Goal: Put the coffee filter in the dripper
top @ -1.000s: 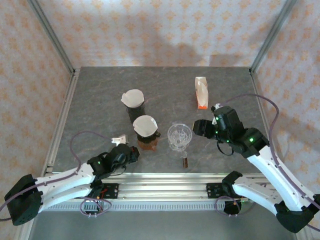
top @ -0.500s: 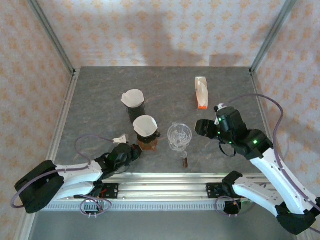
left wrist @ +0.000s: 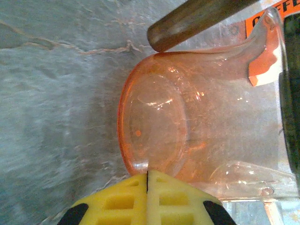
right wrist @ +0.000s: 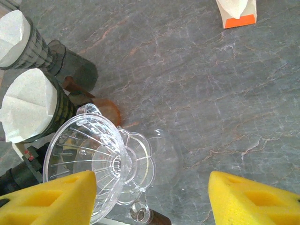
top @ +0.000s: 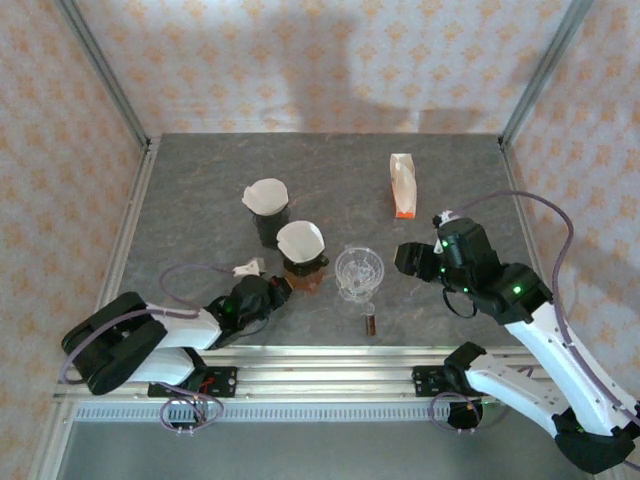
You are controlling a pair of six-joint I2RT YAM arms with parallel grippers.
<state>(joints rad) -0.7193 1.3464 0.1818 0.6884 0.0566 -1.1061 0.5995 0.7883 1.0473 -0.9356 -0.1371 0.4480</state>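
Top external view: the clear glass dripper (top: 359, 272) stands empty near the front centre of the table (top: 200, 180). At its 10 and 11 o'clock, 2 dark drippers each hold a white paper cone, the nearer filter (top: 300, 240) and the farther filter (top: 266, 196). The filter pack (top: 402, 185) stands well apart at 1 o'clock. The right gripper (top: 408, 258) hovers just beside the glass dripper at its 3 o'clock, and the left gripper (top: 272, 293) lies low at its 8 o'clock, against an amber server (top: 303, 283). Left wrist view: the 2 yellow pads are pressed together with nothing between them, their tips touching the amber server's rounded wall. Right wrist view: the yellow fingers (right wrist: 47, 201) stand wide apart and empty, with the glass dripper below at 9 o'clock and the nearer filter beyond it at 10 o'clock. No filter is in hand, and the left gripper is pushing the amber server across the table. Next, the right gripper probably has to travel to a filter, pinch its thin paper rim, lift it clear, and lower it point-down into the glass cone. Whether the nearer filter or the pack is the source, I cannot tell.
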